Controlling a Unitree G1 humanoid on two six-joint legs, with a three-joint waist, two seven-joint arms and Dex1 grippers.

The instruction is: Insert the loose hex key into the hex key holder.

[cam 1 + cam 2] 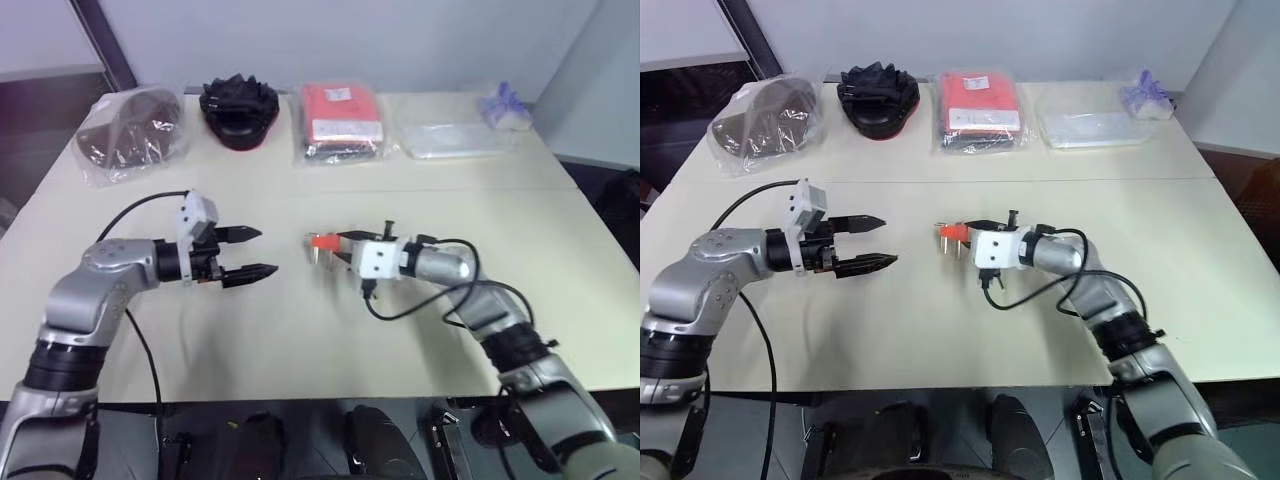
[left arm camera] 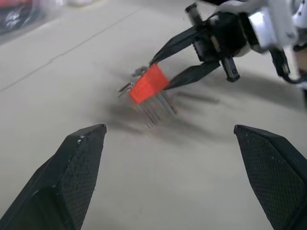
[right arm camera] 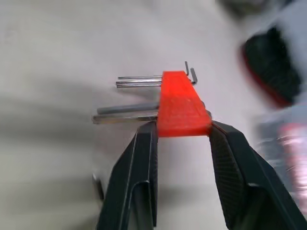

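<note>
Two black fingers of the right gripper (image 3: 180, 132) pinch the hex key holder (image 3: 181, 105) above the table (image 1: 300, 340) at centre, presumably steadying it for insertion, while the left gripper (image 1: 252, 252) waits spread and empty to its left.

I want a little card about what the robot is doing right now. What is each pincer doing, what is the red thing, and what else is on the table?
right pincer: shut on the hex key holder, lifted off the table
hex key holder: red-orange block, grey keys sticking out one side
left pincer: open, holding nothing, pointing toward the holder
table: pale, plain top
far edge of table: brown bagged item, black item, red packet, clear packet
loose hex key: cannot pick it out
</note>
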